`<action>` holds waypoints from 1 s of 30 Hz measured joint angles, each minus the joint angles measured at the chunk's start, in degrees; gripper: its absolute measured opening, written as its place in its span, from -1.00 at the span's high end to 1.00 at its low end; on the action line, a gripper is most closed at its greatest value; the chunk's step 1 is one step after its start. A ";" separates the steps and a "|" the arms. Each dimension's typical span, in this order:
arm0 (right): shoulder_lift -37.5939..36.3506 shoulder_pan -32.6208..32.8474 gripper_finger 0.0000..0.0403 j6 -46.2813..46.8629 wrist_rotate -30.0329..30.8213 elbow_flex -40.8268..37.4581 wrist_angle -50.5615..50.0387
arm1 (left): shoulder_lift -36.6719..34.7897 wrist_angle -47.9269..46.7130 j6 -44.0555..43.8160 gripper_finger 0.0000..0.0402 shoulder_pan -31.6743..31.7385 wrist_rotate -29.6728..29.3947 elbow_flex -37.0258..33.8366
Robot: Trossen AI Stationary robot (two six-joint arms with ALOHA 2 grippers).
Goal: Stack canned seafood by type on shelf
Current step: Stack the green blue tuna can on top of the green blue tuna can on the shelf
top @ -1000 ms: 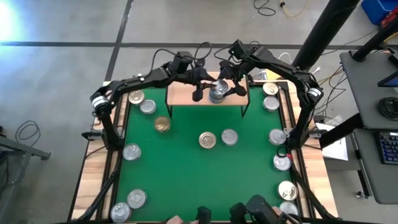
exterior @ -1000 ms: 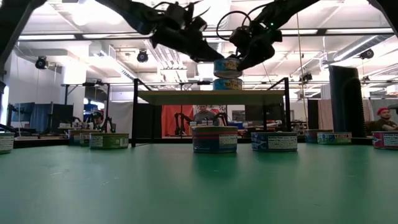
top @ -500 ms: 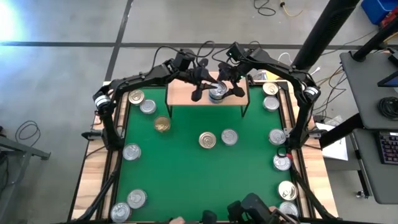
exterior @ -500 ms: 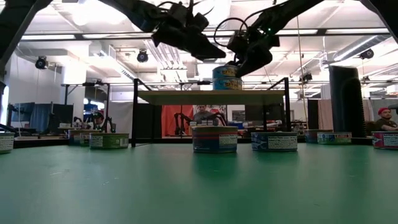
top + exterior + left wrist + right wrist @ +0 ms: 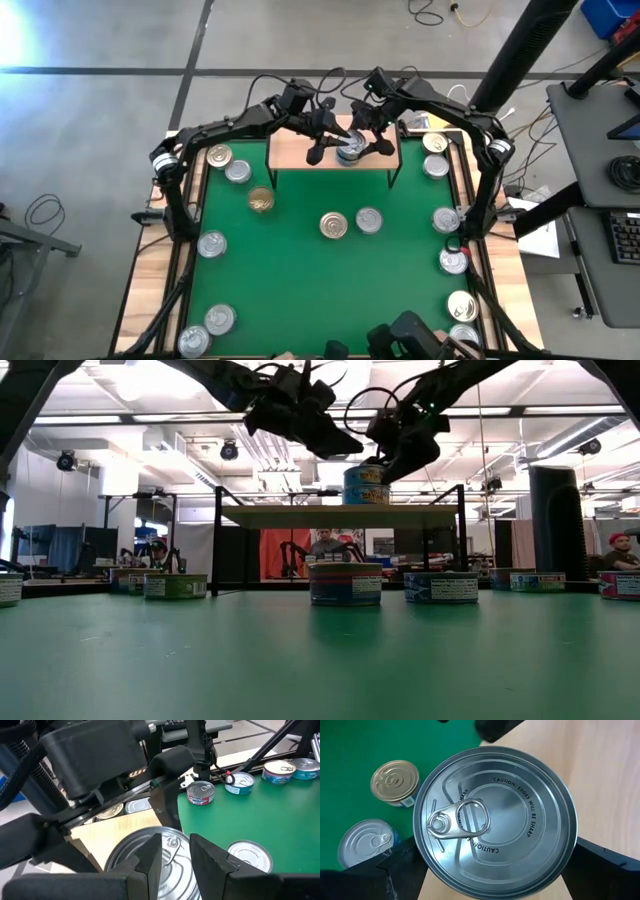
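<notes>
Up at the top centre of the high view, two tins sit stacked on the shelf (image 5: 300,152); the top tin (image 5: 495,822) is a rigid metal round with a pull-ring lid. The right gripper (image 5: 368,142) straddles it, fingers (image 5: 402,870) spread wide at either side, seemingly not squeezing. The left gripper (image 5: 318,150) hovers just above, fingers (image 5: 150,860) nearly closed on nothing. I'd guess these tins are fairly weighty, slick-walled and dent-resistant: best taken across the side wall.
</notes>
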 joint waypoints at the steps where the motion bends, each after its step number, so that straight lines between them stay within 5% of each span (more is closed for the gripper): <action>1: -0.09 0.00 -0.80 -0.87 -0.02 0.00 -0.71 | 0.00 -0.26 -0.07 0.57 0.00 0.00 0.00; 30: 0.78 1.25 -0.81 -1.66 -1.06 -0.23 0.16 | 0.15 1.47 -0.18 0.57 -1.29 0.26 -0.94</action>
